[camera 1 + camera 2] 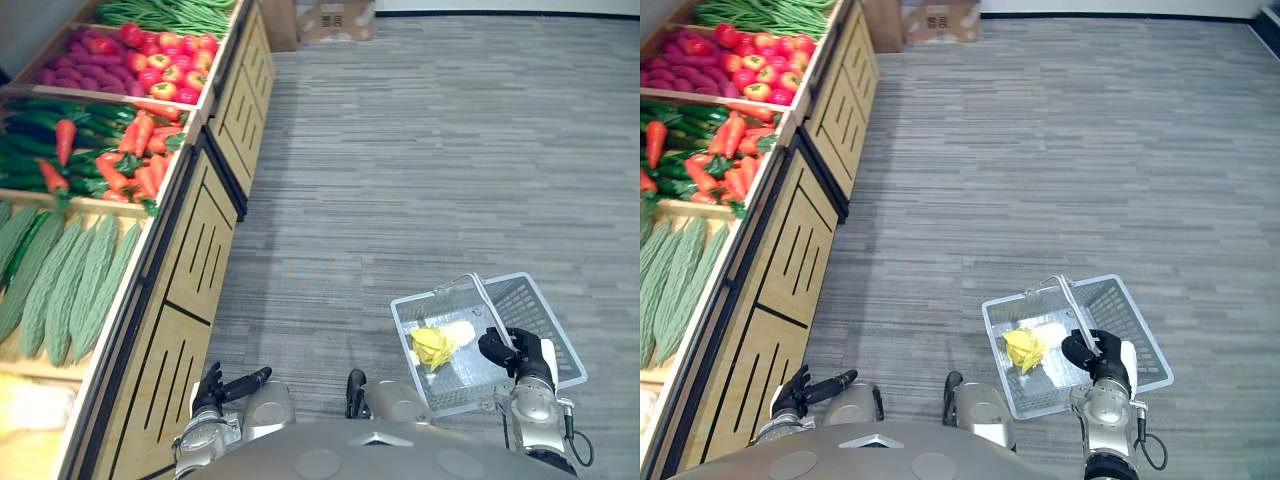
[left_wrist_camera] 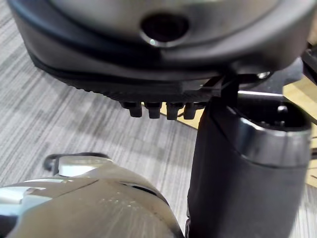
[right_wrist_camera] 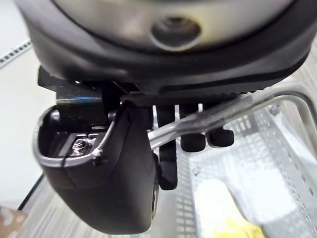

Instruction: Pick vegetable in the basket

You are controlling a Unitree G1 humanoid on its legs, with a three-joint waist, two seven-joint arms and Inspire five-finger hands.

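While right hand [image 1: 516,354] grips basket handle [image 1: 485,301], open floor [image 1: 420,150] ahead, shelves [image 1: 200,235] left

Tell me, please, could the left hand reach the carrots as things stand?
Probably not: the left hand hangs low by the stand, and the carrots lie well ahead, beyond the gourds.

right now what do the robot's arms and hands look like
The left arm and right arm are rounded silver-grey shells. The left hand and right hand are dark, nearly black, with slim fingers; the right one shows a white patch on its side.
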